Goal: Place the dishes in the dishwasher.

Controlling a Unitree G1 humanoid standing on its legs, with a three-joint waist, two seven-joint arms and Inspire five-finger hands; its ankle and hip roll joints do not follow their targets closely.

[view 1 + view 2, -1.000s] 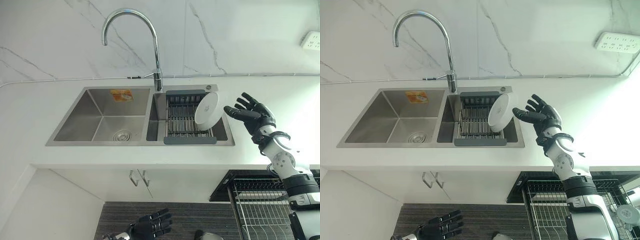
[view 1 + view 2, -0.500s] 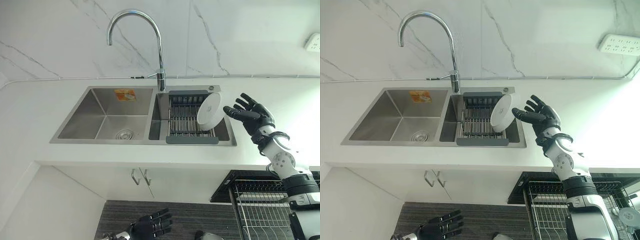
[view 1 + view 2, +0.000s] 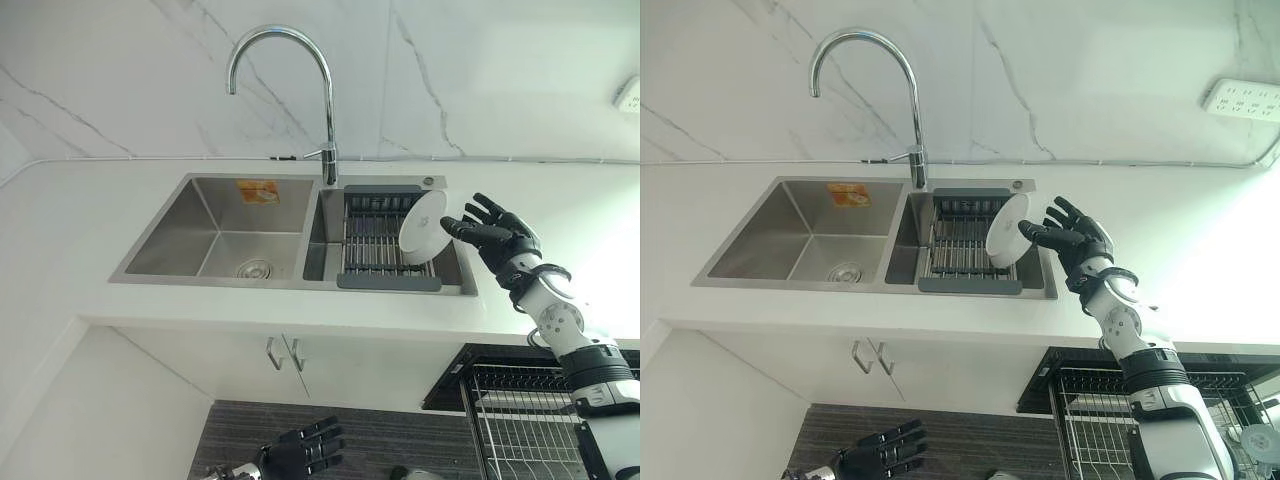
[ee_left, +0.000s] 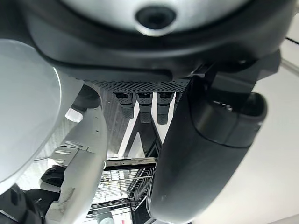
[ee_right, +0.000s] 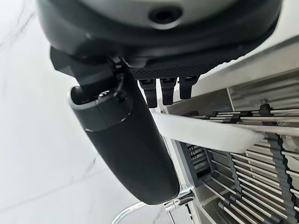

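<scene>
In the last second the right hand (image 3: 495,235) has closed in on the white plate (image 3: 422,226), which stands on edge in the drying rack (image 3: 385,245) over the sink's (image 3: 215,235) smaller basin; its fingers are spread, their tips now right at the plate's rim but not closed round it. The plate has not left the rack, so I judge the grasp is just about to begin. The left hand (image 3: 300,452) hangs low, fingers loosely relaxed (holding nothing), and the dishwasher rack (image 3: 520,420) waits open beneath the desk (image 3: 560,190).
</scene>
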